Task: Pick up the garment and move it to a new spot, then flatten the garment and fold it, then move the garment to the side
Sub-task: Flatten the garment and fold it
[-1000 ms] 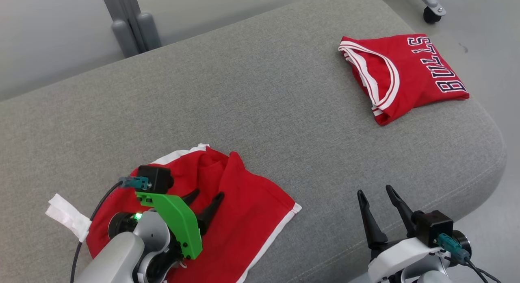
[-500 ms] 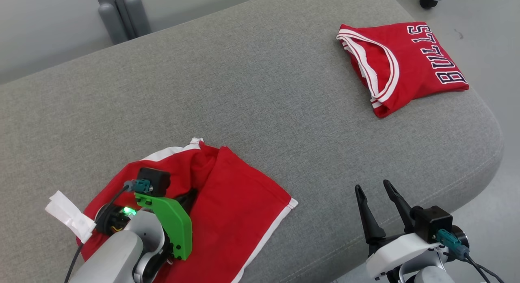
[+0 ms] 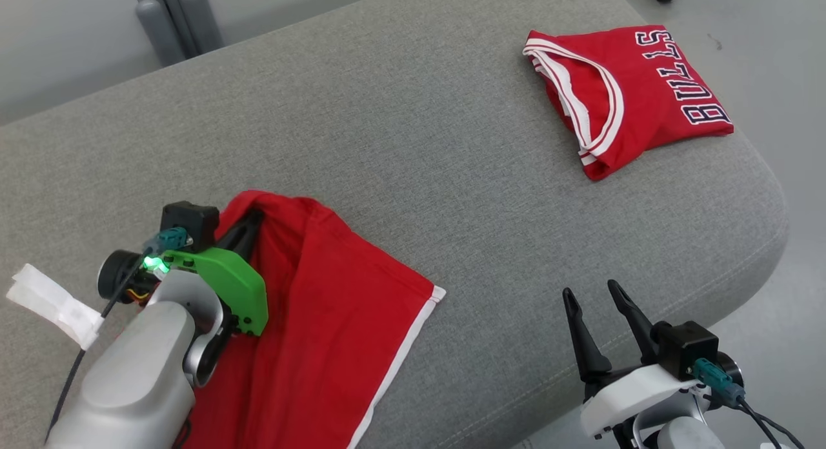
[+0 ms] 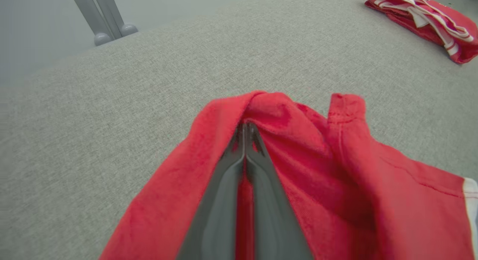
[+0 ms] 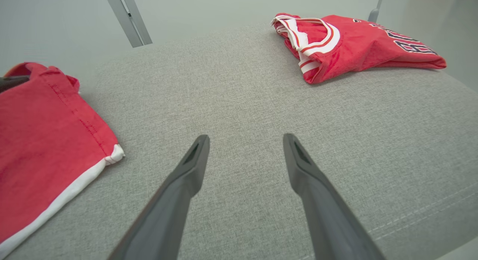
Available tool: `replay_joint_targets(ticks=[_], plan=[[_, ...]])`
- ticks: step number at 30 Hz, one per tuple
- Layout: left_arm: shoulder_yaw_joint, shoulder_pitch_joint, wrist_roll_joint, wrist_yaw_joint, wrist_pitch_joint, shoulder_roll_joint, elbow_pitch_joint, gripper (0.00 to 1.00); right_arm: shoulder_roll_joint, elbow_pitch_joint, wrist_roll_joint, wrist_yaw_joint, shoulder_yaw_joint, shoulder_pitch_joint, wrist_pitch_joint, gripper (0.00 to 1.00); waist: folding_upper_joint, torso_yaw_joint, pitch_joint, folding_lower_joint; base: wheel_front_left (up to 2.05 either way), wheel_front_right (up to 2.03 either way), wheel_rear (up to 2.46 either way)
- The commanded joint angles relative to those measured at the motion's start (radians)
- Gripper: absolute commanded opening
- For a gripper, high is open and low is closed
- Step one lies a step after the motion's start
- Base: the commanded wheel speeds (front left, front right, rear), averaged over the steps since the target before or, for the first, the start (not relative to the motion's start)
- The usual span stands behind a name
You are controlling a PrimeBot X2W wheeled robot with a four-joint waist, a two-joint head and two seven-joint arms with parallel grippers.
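The garment [image 3: 335,294] is a red cloth with white trim, lying at the near left of the grey cushion [image 3: 419,146]. My left gripper [image 3: 251,220] is shut on a bunched fold at its far edge and holds that fold raised. The left wrist view has the two fingers pressed together at the left gripper [image 4: 245,126], with the garment [image 4: 317,159] draped around them. My right gripper [image 3: 590,291] stands open at the near right, above bare cushion. Seen from the right wrist, the right gripper [image 5: 246,138] holds nothing, and the garment [image 5: 37,121] lies to its left.
A folded red jersey [image 3: 639,94] with dark lettering lies at the far right of the cushion, also as the jersey [image 5: 354,43]. A white strip [image 3: 51,300] hangs by my left arm. Grey posts [image 3: 168,17] stand behind the cushion. The cushion's rounded edge [image 3: 768,242] drops off at the right.
My left gripper has shut on the garment and drawn the gripped fold toward the far left, so the cloth now tents. The right gripper has stayed open. The camera has shifted slightly.
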Motion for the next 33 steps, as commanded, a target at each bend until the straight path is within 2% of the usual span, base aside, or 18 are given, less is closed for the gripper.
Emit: replay_joint_targets(ticks=[1,15,27,33], plan=[[0.004,-0.030,0.013,-0.005,-0.019,0.003,0.018,0.00,-0.001,0.002,0.006,-0.002,0.000,-0.015,-0.003,1.00,0.0000,-0.003,0.004,0.0000,0.00,0.00,0.00],[0.012,-0.179,0.054,-0.030,-0.173,-0.017,0.217,0.00,-0.001,0.015,0.000,-0.002,0.003,-0.032,-0.003,1.00,0.0000,-0.010,0.005,0.0000,0.00,0.00,0.00],[0.034,-0.311,0.106,-0.006,-0.216,0.016,0.354,0.00,-0.001,0.016,-0.001,-0.002,0.029,-0.039,-0.003,1.00,0.0000,-0.040,0.021,0.0000,0.00,0.00,0.00],[0.062,-0.352,0.147,0.022,-0.218,0.050,0.351,0.00,-0.001,0.017,-0.007,-0.002,0.024,-0.035,-0.003,1.00,0.0000,-0.048,0.029,0.0000,0.00,0.00,0.00]])
